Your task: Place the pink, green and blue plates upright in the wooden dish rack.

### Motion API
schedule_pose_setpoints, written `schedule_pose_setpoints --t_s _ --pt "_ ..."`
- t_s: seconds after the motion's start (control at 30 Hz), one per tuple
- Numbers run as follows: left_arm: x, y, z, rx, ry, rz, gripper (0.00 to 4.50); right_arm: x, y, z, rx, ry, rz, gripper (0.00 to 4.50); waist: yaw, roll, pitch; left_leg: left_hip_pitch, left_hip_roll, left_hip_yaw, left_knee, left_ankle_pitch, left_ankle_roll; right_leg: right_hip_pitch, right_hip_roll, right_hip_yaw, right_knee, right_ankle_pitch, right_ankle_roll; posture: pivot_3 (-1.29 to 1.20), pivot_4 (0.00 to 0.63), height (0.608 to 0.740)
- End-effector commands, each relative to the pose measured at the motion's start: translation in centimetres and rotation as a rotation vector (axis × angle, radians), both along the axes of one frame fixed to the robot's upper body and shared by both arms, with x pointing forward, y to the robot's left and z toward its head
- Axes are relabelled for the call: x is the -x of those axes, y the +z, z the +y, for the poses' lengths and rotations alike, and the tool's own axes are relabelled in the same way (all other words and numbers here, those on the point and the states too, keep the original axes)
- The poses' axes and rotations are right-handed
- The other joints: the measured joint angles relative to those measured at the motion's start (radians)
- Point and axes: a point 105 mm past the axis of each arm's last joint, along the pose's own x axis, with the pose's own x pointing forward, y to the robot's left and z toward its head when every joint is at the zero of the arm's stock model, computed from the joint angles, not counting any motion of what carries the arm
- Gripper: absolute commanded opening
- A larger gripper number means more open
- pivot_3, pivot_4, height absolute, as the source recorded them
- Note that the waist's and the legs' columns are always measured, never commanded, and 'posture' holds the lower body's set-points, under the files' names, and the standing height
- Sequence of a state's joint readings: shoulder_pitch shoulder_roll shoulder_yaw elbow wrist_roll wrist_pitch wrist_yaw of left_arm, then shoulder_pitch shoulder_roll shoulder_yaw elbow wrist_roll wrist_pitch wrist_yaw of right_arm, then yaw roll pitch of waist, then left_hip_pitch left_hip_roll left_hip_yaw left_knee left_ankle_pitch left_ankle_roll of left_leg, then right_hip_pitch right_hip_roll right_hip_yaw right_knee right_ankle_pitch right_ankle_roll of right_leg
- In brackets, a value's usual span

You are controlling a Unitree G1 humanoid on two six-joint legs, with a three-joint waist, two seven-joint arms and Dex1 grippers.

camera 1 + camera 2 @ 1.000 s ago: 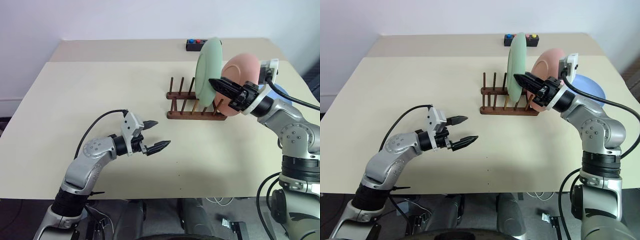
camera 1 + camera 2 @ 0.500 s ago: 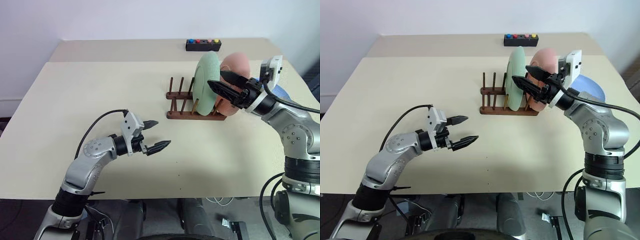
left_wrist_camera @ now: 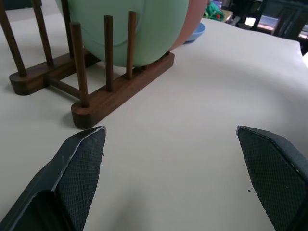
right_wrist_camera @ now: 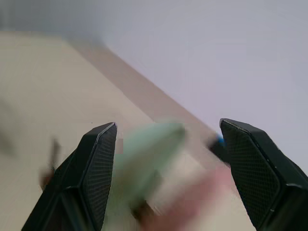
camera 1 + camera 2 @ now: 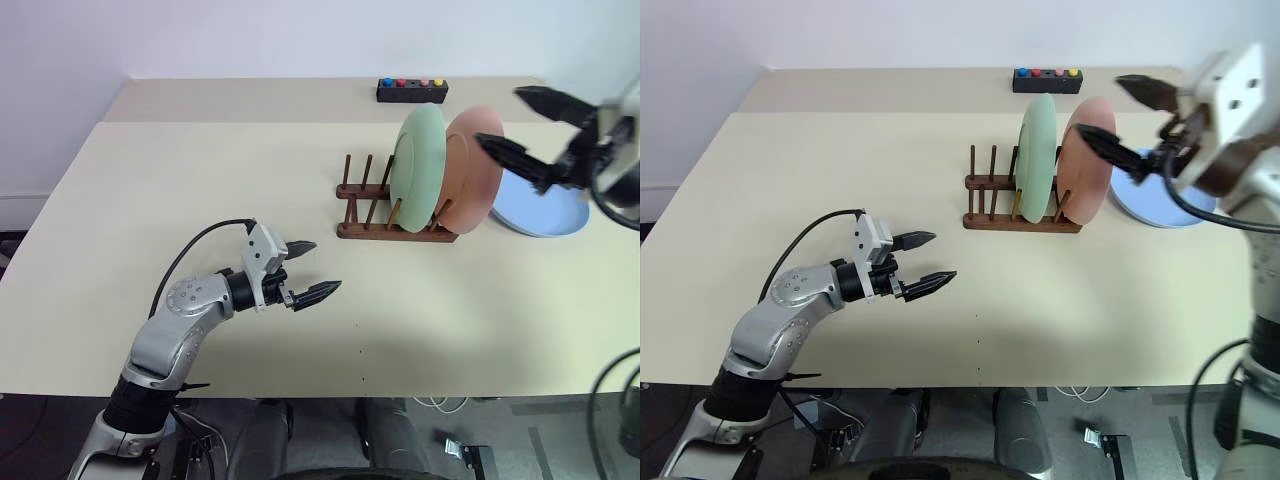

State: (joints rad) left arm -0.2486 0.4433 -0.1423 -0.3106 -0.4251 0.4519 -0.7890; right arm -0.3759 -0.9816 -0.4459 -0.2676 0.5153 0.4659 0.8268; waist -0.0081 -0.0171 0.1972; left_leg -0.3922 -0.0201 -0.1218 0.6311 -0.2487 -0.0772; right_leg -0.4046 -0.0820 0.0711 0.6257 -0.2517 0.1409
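**Two plates racked, the blue one waiting flat**

While the left gripper (image 5: 308,270) hangs low over the near part of the pale beige tabletop (image 5: 150,180) with its two black fingers spread wide and nothing between them, the work sits further back. The small dark brown wooden dish rack with thin upright pegs (image 5: 372,212) holds the round pale green plate (image 5: 415,167) and, just behind it towards the right, the round pink plate (image 5: 470,168), both on edge. Beyond them the round light blue plate (image 5: 545,208) lies flat on the table. It looks light, rigid and smooth, likely slippery; I'd pinch it at the rim. Above it, the right gripper (image 5: 527,126) hovers with fingers apart, empty. Farthest off sits a black box with coloured buttons (image 5: 411,90). No writing or brand is legible.
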Motion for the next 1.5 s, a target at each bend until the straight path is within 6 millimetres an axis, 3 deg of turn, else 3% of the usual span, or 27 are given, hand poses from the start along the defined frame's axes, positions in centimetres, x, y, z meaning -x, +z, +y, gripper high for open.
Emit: schedule_pose_setpoints --t_s 0.03,0.2,0.37,0.6,0.73,0.8,0.83,1.0,1.17,1.3,1.37,1.5 --pt "0.2 1.0 -0.2 0.009 -0.028 -0.048 4.50 1.6 -0.7 -4.2 0.072 -0.127 0.036 3.47 -0.003 0.000 0.000 0.000 0.000 0.000 0.000 0.000 0.000 0.000 0.000 0.000 0.000 0.000 0.000 0.00 0.150 0.740" --pt "0.0 1.0 -0.8 0.008 -0.064 -0.044 4.50 1.7 -7.6 -7.5 0.282 -0.259 0.256 3.47 -0.014 0.002 -0.001 0.002 0.001 0.002 0.000 0.000 0.000 0.000 0.000 0.001 0.001 0.000 0.000 0.00 0.150 0.740" --pt "-0.1 1.1 -1.2 0.006 -0.092 -0.048 4.50 -1.6 -13.3 -9.4 0.452 -0.370 0.296 3.47 -0.023 0.002 0.000 0.004 0.001 0.006 0.002 0.000 0.000 0.001 0.000 0.005 0.002 -0.002 -0.003 0.00 0.150 0.740" --pt "-0.1 1.1 -1.1 0.001 -0.085 -0.051 4.50 -4.8 -15.4 -9.5 0.507 -0.367 0.263 3.47 -0.033 0.002 0.000 0.003 0.000 0.005 0.000 0.000 0.000 -0.001 0.000 0.005 0.002 0.000 0.001 0.00 0.150 0.740" --pt "0.0 1.0 -0.7 -0.002 -0.061 -0.053 4.50 -7.1 -16.9 -10.8 0.581 -0.447 0.250 3.47 -0.037 0.003 0.000 0.003 0.000 0.006 0.001 0.000 0.000 0.000 0.000 0.005 0.002 0.000 0.000 0.00 0.150 0.740" --pt "0.1 1.1 -0.6 0.000 -0.056 -0.055 4.50 -7.6 -17.2 -11.1 0.592 -0.455 0.251 2.93 -0.036 0.003 0.000 0.004 0.000 0.006 0.000 0.000 0.000 0.000 0.000 0.005 0.002 0.000 0.000 0.00 0.150 0.740" --pt "0.1 1.1 -0.5 0.001 -0.052 -0.056 4.50 -7.8 -17.3 -11.1 0.578 -0.456 0.252 2.66 -0.034 0.003 0.000 0.004 0.000 0.006 0.001 0.000 0.000 0.000 0.000 0.005 0.002 0.000 0.000 0.00 0.150 0.740" --pt "0.5 1.4 -0.3 0.013 -0.053 -0.064 4.50 -8.2 -17.5 -10.9 0.571 -0.447 0.237 0.04 -0.035 0.003 0.000 0.003 0.000 0.005 0.000 0.000 0.000 0.000 0.000 0.005 0.002 0.000 0.000 0.00 0.150 0.740" --pt "0.4 1.5 -0.4 0.012 -0.061 -0.066 4.50 -8.2 -17.0 -10.7 0.571 -0.447 0.197 0.04 -0.036 0.003 0.000 0.003 0.000 0.005 0.001 0.000 0.000 0.000 0.000 0.005 0.002 0.000 0.000 0.00 0.150 0.740" --pt "0.4 1.5 -0.4 0.010 -0.065 -0.066 4.50 -7.7 -14.9 -10.9 0.591 -0.465 0.105 0.04 -0.036 0.003 0.000 0.003 0.000 0.005 0.000 0.000 0.000 0.000 0.000 0.005 0.003 0.000 0.001 0.00 0.150 0.740" --pt "0.5 1.4 -0.4 0.008 -0.068 -0.063 4.50 -7.5 -12.6 -10.7 0.590 -0.486 0.009 0.04 -0.035 0.003 0.000 0.003 0.000 0.005 0.001 0.000 0.000 0.000 0.000 0.005 0.003 0.000 0.001 0.00 0.150 0.740" --pt "0.5 1.3 -0.5 0.005 -0.080 -0.057 4.50 -6.4 -4.8 -8.6 0.537 -0.523 -0.277 0.04 -0.038 0.007 0.001 0.003 0.000 0.005 0.001 0.000 0.000 -0.001 0.000 0.005 0.003 0.000 0.001 0.00 0.150 0.740"
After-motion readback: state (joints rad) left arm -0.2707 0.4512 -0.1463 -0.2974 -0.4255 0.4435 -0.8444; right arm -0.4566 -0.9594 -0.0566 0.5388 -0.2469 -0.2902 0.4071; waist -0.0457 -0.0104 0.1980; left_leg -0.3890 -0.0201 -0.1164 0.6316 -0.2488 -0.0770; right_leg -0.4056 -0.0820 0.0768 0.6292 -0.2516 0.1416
